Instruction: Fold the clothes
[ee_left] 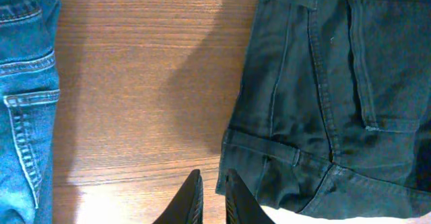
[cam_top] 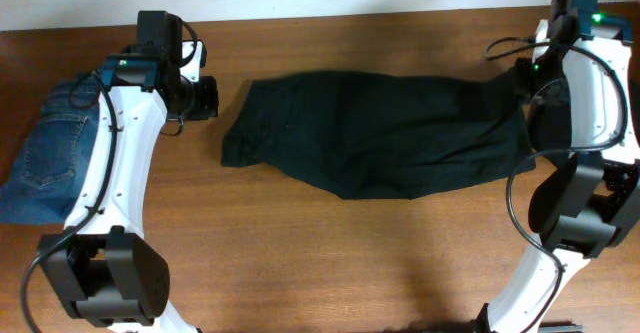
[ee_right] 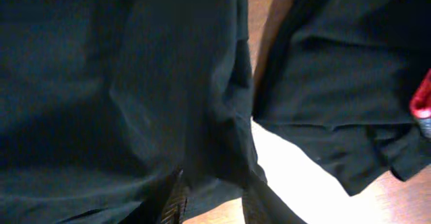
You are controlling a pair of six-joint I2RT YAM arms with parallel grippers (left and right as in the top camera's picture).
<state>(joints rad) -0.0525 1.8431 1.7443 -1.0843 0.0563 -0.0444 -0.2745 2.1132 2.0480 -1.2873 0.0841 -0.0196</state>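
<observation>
Black trousers (cam_top: 390, 138) lie stretched across the middle of a wooden table (cam_top: 300, 253), waist to the left and leg ends to the right. A folded pair of blue jeans (cam_top: 50, 153) sits at the far left edge.

The left gripper (ee_left: 210, 197) hangs over bare wood just beside the waistband, its fingers narrow, almost together, holding nothing. The right gripper (ee_right: 215, 190) is above the leg ends, fingers partly apart with the trouser hem lying loose between them.

The garment looks laid out flat and ready for a crosswise fold. The next move probably calls for a firm pinch on one end, then carrying it over the other.

Only the right wrist view shows a second black garment (ee_right: 337, 83) with a red label (ee_right: 423, 99) just beside the hem. Only the left wrist view shows the back pocket and belt loops.
</observation>
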